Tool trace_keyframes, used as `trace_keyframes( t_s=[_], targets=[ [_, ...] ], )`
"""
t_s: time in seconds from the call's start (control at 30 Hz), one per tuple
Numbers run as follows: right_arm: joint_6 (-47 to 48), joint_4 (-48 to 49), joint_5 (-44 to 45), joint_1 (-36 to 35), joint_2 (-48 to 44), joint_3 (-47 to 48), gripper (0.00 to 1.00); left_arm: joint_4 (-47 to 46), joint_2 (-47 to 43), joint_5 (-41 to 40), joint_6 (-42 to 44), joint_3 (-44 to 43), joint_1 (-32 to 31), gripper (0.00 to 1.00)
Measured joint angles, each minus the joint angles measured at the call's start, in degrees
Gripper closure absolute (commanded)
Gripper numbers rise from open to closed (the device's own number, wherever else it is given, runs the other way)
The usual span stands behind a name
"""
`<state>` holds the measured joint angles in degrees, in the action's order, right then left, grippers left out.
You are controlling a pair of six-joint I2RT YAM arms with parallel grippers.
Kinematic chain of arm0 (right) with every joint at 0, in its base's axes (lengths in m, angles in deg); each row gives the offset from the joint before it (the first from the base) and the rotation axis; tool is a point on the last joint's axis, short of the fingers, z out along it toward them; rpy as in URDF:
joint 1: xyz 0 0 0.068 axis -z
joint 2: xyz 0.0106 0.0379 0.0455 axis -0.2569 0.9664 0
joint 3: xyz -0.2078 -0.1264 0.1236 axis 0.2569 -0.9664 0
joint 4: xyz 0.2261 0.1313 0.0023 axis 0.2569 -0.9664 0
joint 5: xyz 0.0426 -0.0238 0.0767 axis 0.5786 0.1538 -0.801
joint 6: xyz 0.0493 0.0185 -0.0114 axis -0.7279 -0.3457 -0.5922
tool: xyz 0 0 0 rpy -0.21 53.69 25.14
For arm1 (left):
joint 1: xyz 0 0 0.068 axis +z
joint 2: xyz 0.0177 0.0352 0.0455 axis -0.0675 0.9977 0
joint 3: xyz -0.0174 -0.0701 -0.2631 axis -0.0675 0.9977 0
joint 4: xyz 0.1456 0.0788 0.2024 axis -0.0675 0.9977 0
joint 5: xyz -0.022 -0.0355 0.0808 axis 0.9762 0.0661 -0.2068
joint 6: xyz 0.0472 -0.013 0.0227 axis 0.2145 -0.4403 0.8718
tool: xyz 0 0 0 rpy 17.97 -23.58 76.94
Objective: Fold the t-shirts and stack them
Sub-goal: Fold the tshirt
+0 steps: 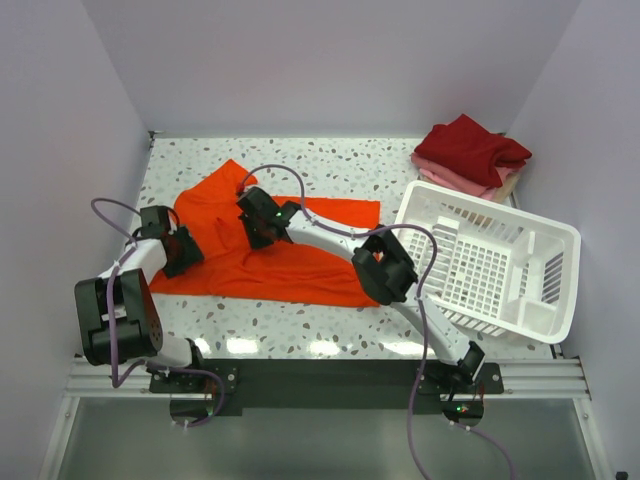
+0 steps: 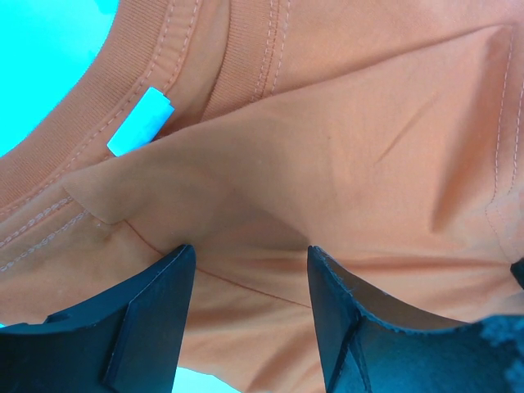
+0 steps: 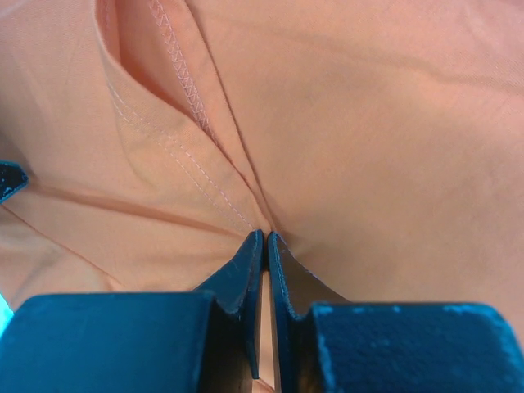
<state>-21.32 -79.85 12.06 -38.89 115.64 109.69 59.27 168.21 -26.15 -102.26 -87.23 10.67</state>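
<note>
Left of centre in the top view, our right gripper (image 3: 264,237) pinches the orange-red t-shirt (image 1: 300,265); our left gripper (image 2: 250,262) stands spread over its cloth.

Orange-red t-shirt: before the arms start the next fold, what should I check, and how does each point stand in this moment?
1. Right gripper has hold of the orange-red t-shirt: ok, its jaws are shut on a pinched fold of cloth.
2. Left gripper has hold of the shirt: not ok, its jaws stand apart, straddling a ridge of cloth near the collar.
3. Shirt lies flat: not ok, it is creased and bunched around the neck.
4. Folded stack is out of the way: ok, it sits in the far right corner, apart from the shirt.
5. White basket is clear of the right arm: cannot tell, since the elbow overlaps its rim in the top view.
</note>
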Motion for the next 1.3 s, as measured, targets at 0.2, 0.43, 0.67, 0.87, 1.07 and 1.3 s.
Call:
trace_keyframes(
  t_s=[0.2,0.43,0.67,0.87,1.07,1.3],
  targets=[
    [-0.04,-1.68,0.79,-0.13,-0.81,0.0,0.8,-0.17,0.0,0.02,-0.39,0.02,0.24,0.38],
    [0.17,-3.72,1.66,0.31,-1.31,0.0,0.43,-0.22,0.02,0.0,-0.39,-0.2,0.46,0.36],
    [0.48,-4.0,1.42,2.27,-7.37,-6.27,0.3,0.83,0.44,-0.09,-0.72,-3.98,0.55,0.31],
    [0.46,-2.67,0.85,8.57,-19.87,-19.69,0.25,0.76,-0.26,0.07,-2.38,-8.41,-0.15,0.3],
    [1.66,-2.58,1.51,15.78,-26.43,-28.83,0.25,1.11,0.26,-2.56,-3.54,-13.16,-8.83,0.3],
    [2.47,-2.51,0.5,18.38,-27.52,-37.2,0.25,0.24,4.52,-3.1,-4.52,-15.37,-13.73,0.3]
  ],
)
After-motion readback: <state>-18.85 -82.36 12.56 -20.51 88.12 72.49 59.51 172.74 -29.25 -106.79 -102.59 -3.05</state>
